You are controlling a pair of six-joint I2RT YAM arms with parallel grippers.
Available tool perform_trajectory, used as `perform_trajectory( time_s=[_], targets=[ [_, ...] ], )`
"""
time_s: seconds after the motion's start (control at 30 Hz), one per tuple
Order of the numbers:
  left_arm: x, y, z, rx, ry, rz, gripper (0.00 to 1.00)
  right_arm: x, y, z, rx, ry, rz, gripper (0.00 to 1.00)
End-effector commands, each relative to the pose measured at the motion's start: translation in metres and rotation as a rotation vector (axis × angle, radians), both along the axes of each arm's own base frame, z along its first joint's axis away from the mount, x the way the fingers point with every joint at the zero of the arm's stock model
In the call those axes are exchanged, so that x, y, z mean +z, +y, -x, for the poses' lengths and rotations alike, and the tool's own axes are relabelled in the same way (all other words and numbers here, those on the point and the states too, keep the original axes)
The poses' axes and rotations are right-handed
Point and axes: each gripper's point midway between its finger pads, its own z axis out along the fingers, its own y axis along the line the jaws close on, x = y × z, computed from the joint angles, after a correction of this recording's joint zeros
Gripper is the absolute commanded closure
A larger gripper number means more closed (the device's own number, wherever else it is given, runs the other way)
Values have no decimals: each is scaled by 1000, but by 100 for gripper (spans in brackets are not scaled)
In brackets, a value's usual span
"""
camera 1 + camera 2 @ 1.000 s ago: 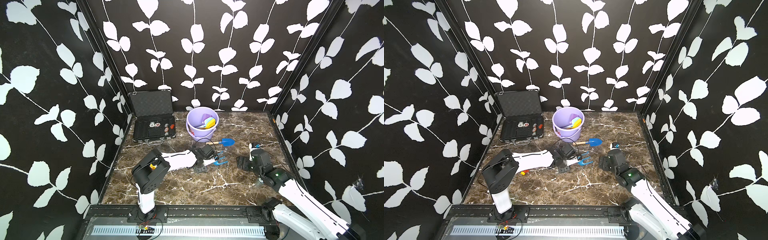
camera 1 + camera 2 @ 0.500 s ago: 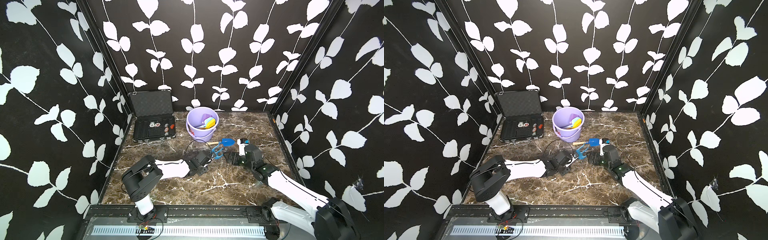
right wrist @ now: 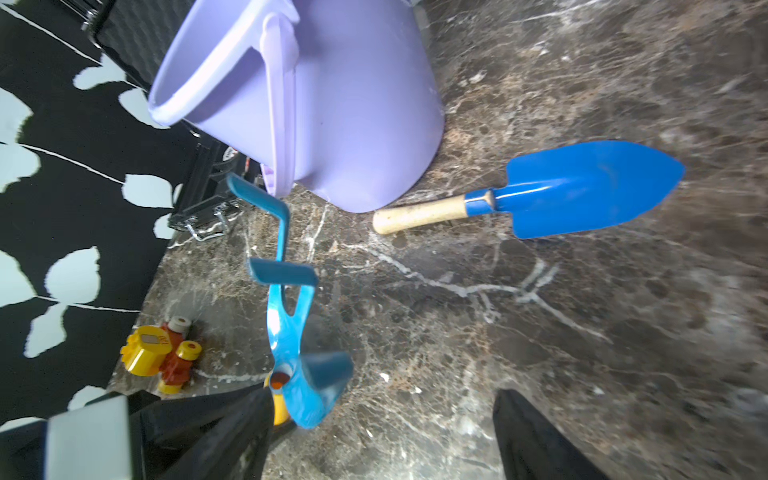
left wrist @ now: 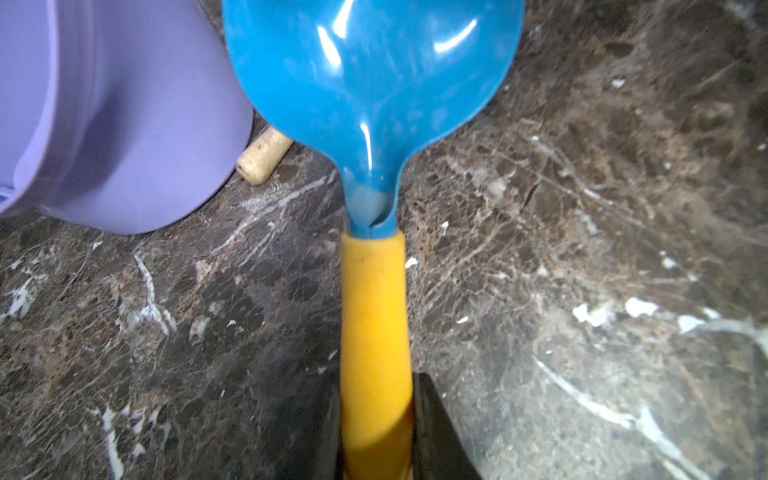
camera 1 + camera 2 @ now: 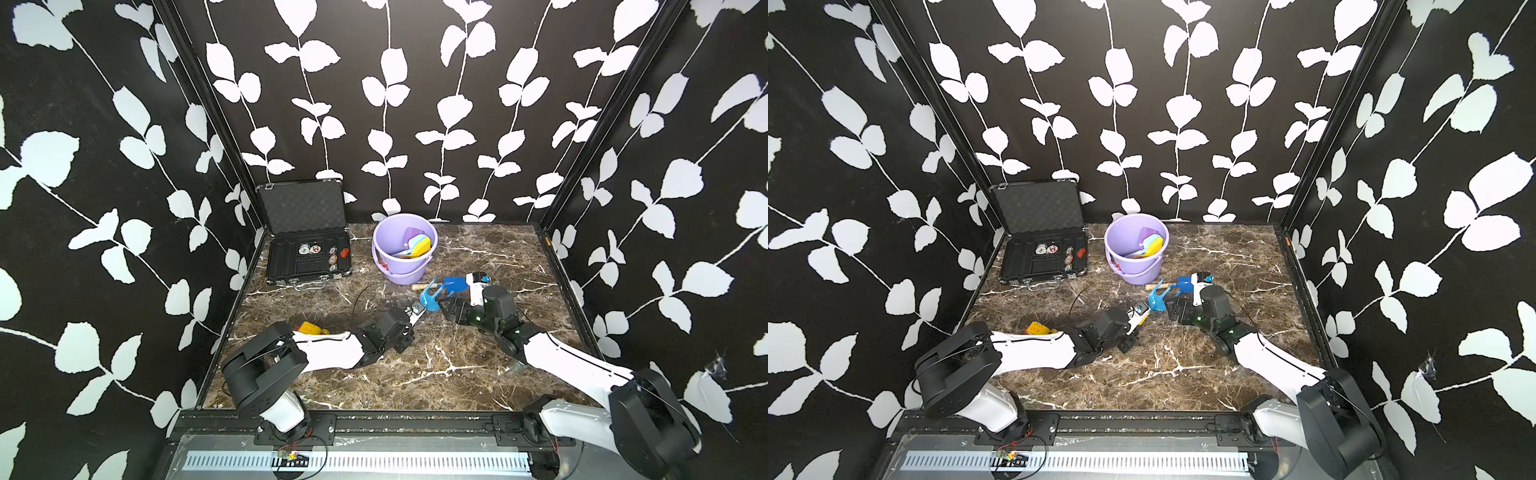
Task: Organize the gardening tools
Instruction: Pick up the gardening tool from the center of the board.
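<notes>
**Rake clamped in the left fingers, just short of the bucket**

The left fingers (image 4: 436,424) are clenched on the yellow handle of the light-blue rake (image 4: 374,83), one black finger on each side of the handle's lower end. The rake points away from them with its head raised. Its bent tines reach toward the base of the lavender bucket (image 5: 401,272) without touching it, as both top views show.

The right fingers (image 3: 536,440) stand wide apart and grip nothing. The rake's head sits in the gap between them, close to one finger and well clear of the other. In a top view these fingers (image 5: 453,309) are low over the bench (image 5: 415,374), a little farther from the bucket than the rake head is.

A blue trowel (image 3: 582,187) with a wooden handle lies flat on the bench on the bucket's near side. The handle's end is just beside the foot of the bucket and the blade points away from it. Inside the bucket lie other tools (image 5: 415,245) in purple, light blue and yellow.

An open black case (image 5: 307,257) stands beside the bucket on the left arm's side. A yellow-and-red toy vehicle (image 3: 162,357) sits well apart from the bucket, beyond the left arm.
</notes>
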Motion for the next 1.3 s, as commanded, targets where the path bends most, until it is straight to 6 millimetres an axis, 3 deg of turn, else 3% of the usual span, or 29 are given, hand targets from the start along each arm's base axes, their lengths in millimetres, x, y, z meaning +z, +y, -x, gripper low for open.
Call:
perform_trajectory(
  time_s=[0.0,0.13,0.23,0.37,0.47,0.6,0.83,0.9,1.0,1.1,1.17,1.27],
  targets=[
    [28,-15,2,-27,-24,145,100,28,21,-8,54,-80,-89,18],
    [34,-19,4,-35,-22,180,100,37,33,-10,95,-100,-134,22],
    [37,-21,5,-45,-21,205,100,44,42,-11,123,-114,-162,31],
    [37,-21,8,-55,-24,222,100,48,47,-14,134,-120,-176,33],
    [39,-22,9,-63,-25,231,100,52,50,-14,145,-128,-184,50],
    [43,-25,10,-74,-30,254,100,55,54,-16,156,-138,-187,56],
    [48,-24,5,-45,-46,279,99,66,63,-16,201,-164,-174,100],
    [50,-21,6,-38,-53,288,84,70,64,-17,204,-172,-157,100],
    [56,-17,6,-25,-66,307,43,74,66,-19,211,-188,-113,100],
    [65,-9,6,-3,-84,327,12,85,66,-21,213,-219,-62,100],
    [73,-3,7,15,-99,341,4,94,64,-23,206,-242,-15,100],
    [85,12,8,61,-130,372,1,113,59,-28,185,-292,74,100]
  ],
)
